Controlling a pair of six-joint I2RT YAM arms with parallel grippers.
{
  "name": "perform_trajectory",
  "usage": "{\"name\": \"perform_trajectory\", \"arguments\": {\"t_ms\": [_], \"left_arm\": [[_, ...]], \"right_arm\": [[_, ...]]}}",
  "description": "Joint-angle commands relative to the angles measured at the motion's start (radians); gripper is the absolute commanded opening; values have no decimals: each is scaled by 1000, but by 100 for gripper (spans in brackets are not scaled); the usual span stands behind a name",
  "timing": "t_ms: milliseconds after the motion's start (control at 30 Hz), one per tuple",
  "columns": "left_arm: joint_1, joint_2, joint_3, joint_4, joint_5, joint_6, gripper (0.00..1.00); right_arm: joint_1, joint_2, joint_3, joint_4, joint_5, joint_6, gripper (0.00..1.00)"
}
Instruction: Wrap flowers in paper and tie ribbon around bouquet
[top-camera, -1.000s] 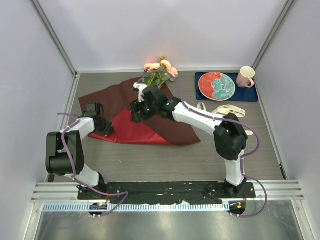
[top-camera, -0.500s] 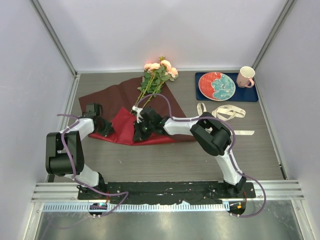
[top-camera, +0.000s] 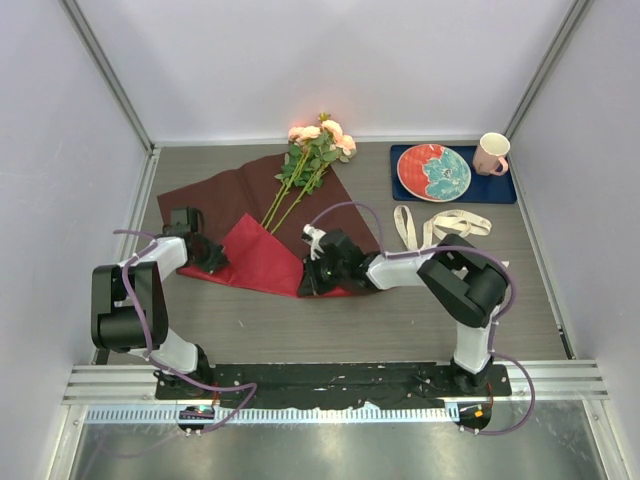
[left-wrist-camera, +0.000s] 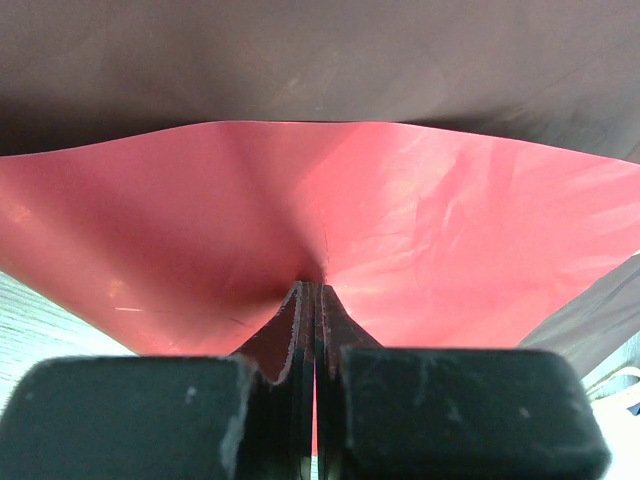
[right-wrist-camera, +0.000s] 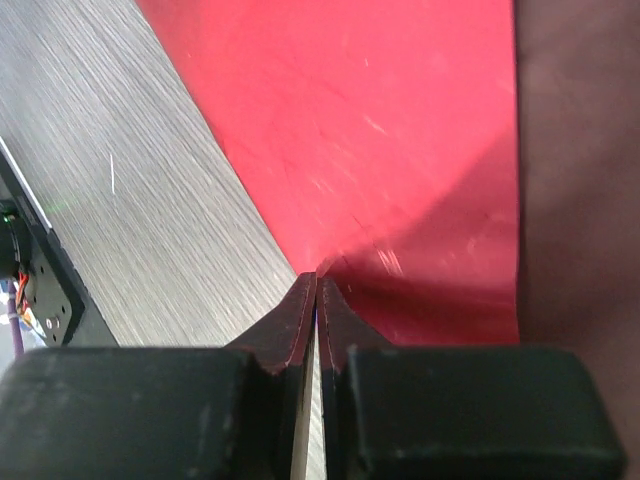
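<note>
Right gripper (top-camera: 309, 281) is clamping onto the near edge of the paper (top-camera: 262, 262). A second ago it was hanging open up by the stems; since then it's been swinging down toward my base and closing. My right wrist view is showing the jaws pinched together on the thin red sheet. Left gripper (top-camera: 212, 256) is clenching the paper's left corner, with the sheet puckering into the tips. No change there over the last second.

Paper is lying mid-table, with a bright red flap showing on the near side and the dark maroon face spreading behind it. Flowers (top-camera: 318, 145) are lying on it, heads at the far edge and stems running diagonally toward me, their lower ends covered by the red flap. I'm now holding the sheet at two points, so my read is that I'm setting up to pull the flap further over the stems. Wrapping is barely starting and tying isn't close.

Ribbon (top-camera: 440, 222) is lying loose to the right of the paper, near it.

Further out, a plate (top-camera: 433, 172) and a mug (top-camera: 490, 153) are sitting on a blue mat (top-camera: 505, 188) at the far right. Table (top-camera: 300, 330) is grey wood-grain, and white walls (top-camera: 330, 60) are boxing it in.
</note>
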Motion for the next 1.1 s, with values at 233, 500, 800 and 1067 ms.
{"name": "perform_trajectory", "arguments": {"t_ms": [233,500,800,1067], "left_arm": [[20,49,-56,-23,-119,29,0],[22,47,-53,-26,-109,38,0],[22,55,-64,9,13,48,0],[22,16,-32,-40,16,117,0]], "right_arm": [[-103,-193,-258,-30,77,11,9],[-135,-400,-436,-162,140,48,9],[-61,-384,45,-275,154,-61,20],[66,93,475,-167,13,-27,21]]}}
